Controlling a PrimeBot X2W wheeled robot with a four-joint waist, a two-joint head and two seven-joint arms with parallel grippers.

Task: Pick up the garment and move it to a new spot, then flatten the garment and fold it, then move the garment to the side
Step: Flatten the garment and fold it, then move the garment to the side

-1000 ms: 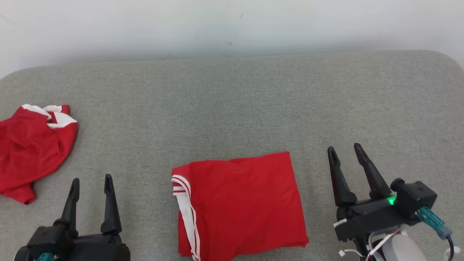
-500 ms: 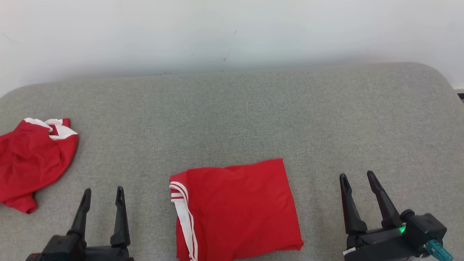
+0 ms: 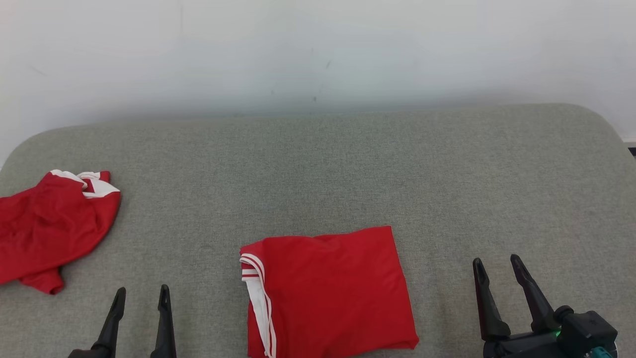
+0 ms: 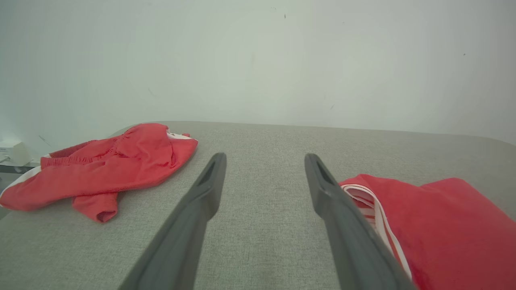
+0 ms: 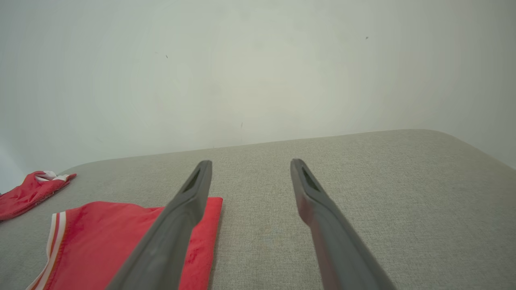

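Note:
A folded red garment (image 3: 328, 288) with white stripes along its left edge lies flat near the front middle of the grey surface; the left wrist view has it (image 4: 435, 225) at the right, the right wrist view (image 5: 121, 241) at the lower left. My left gripper (image 3: 141, 292) stands open to the garment's left, holding nothing. Open as well, my right gripper (image 3: 497, 262) is to the garment's right and apart from it. Each wrist view looks along its own spread fingers, left gripper (image 4: 264, 158) and right gripper (image 5: 250, 163), over bare fabric.
A second red and white garment (image 3: 49, 228) lies crumpled at the left edge of the grey padded surface (image 3: 348, 164); I see it (image 4: 105, 169) in the left wrist view too. A pale wall (image 3: 318, 49) rises behind. The surface's rounded right end is bare.
The head camera has tilted, so the whole scene sits lower in view. Both grippers have drawn back toward the bottom edge, still open. The folded garment lies unchanged.

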